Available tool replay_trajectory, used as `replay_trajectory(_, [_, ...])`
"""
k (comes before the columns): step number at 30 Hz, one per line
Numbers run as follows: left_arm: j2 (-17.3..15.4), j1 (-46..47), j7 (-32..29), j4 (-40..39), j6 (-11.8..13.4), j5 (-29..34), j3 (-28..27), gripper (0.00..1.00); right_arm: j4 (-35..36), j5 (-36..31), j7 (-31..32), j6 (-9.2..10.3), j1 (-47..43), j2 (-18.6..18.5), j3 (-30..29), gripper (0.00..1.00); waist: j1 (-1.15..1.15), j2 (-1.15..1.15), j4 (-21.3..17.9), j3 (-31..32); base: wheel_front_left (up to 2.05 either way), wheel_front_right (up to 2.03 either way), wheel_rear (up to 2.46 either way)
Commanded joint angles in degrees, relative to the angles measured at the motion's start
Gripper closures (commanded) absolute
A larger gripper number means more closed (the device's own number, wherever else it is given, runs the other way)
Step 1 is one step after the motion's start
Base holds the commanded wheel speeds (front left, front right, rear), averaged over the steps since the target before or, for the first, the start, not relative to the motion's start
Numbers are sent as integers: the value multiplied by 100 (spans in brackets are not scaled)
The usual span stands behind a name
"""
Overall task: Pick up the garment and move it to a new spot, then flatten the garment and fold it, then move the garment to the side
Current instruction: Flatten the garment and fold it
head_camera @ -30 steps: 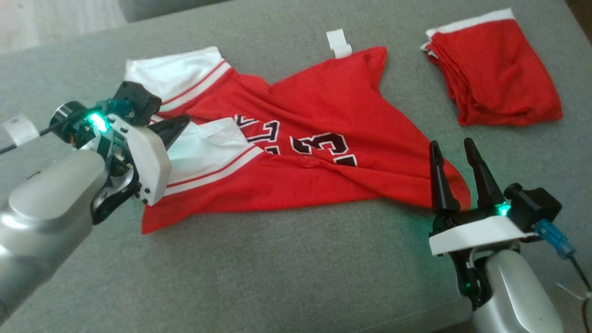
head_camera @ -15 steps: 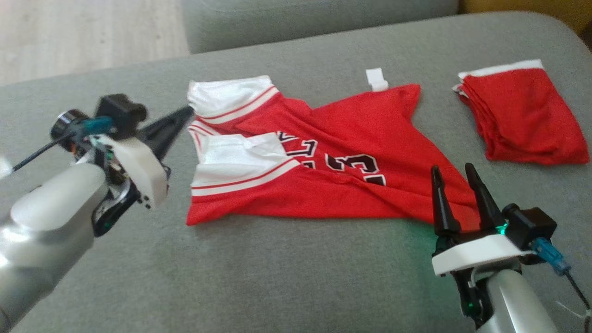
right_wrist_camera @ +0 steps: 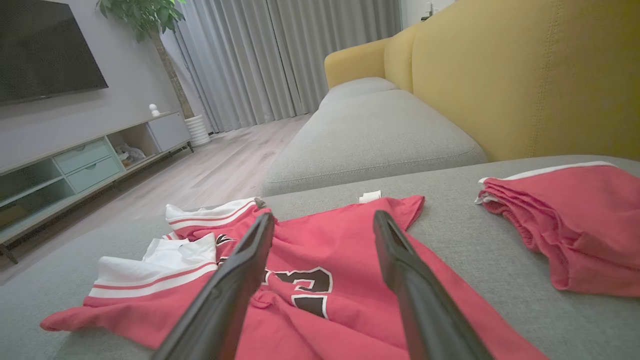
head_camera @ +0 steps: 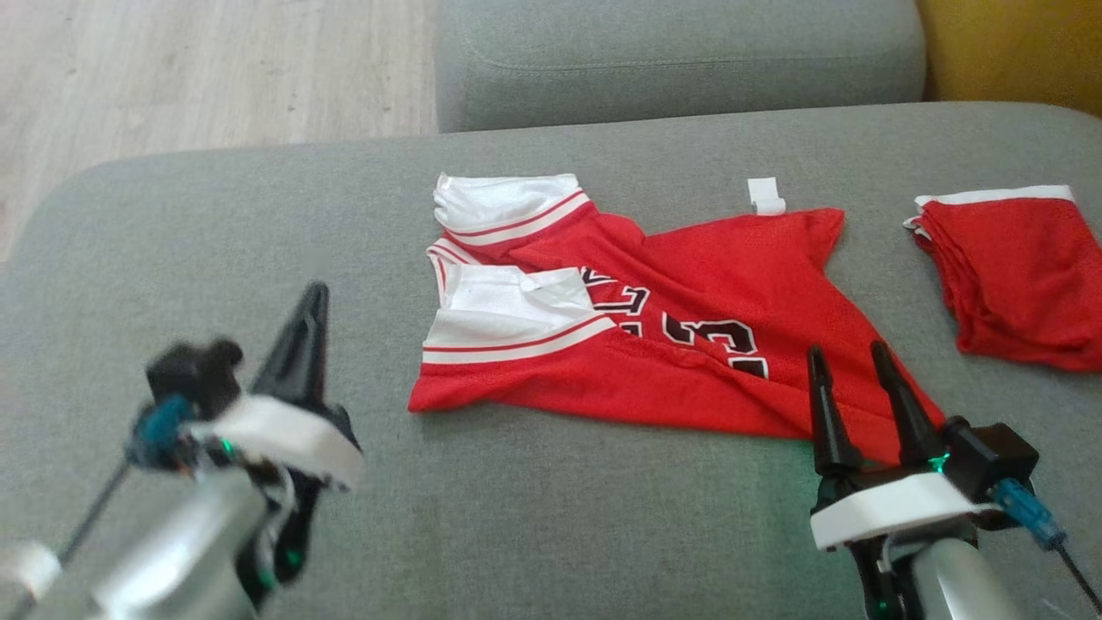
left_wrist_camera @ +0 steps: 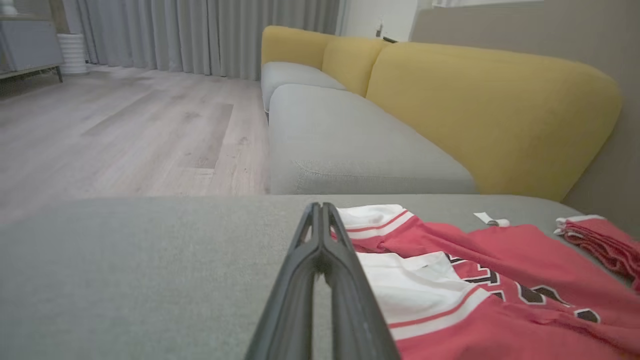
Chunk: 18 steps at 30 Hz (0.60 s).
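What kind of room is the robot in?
Most likely a living room in a home: there is a grey and yellow sofa, a television above a low cabinet, and long curtains.

Grey sofa cushion lay straight ahead of the right gripper, yellow backrest rising to its right. Beyond were a pale wood floor and grey curtains. Far to its left, a dark TV hung above a low cabinet; a potted plant stood by the curtains.
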<state>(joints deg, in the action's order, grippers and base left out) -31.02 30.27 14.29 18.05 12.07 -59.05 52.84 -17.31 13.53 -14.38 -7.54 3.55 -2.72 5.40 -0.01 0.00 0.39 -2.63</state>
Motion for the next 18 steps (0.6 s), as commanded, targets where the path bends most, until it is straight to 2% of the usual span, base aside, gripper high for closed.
replay_trajectory(1, [10, -228, 69, -387, 103, 227, -675, 100, 229, -55, -62, 5, 113, -16, 115, 0, 1, 0, 55, 5, 0, 0, 0])
replay_trajectory(3, [93, -469, 69, -510, 125, 345, -865, 100, 231, -61, -62, 5, 104, -16, 118, 0, 1, 0, 64, 0, 0, 0, 0])
replay_trajectory(4, [167, -680, 69, -598, 131, 452, -1017, 85, 229, -67, -62, 5, 102, -16, 128, 0, 1, 0, 68, -6, 0, 0, 0])
replay_trajectory(5, [243, -856, 69, -662, 136, 534, -1165, 53, 227, -73, -62, 5, 105, -16, 137, 0, 1, 0, 70, -16, 0, 0, 0])
replay_trajectory(6, [342, -1067, 70, -725, 98, 757, -1324, 0, 234, -83, -62, 5, 123, -16, 144, 0, 1, 0, 75, -58, 0, 0, 0])
replay_trajectory(13, [430, -866, 29, -458, -139, 1141, -1378, 0, 277, -106, -51, 5, 254, -16, 165, 0, 1, 0, -17, -371, 0, 0, 0])
replay_trajectory(18, [477, -374, -412, -28, -394, 1122, -1230, 0, 281, -105, -53, 5, 337, -16, 173, 0, 1, 0, -157, -691, 0, 0, 0])
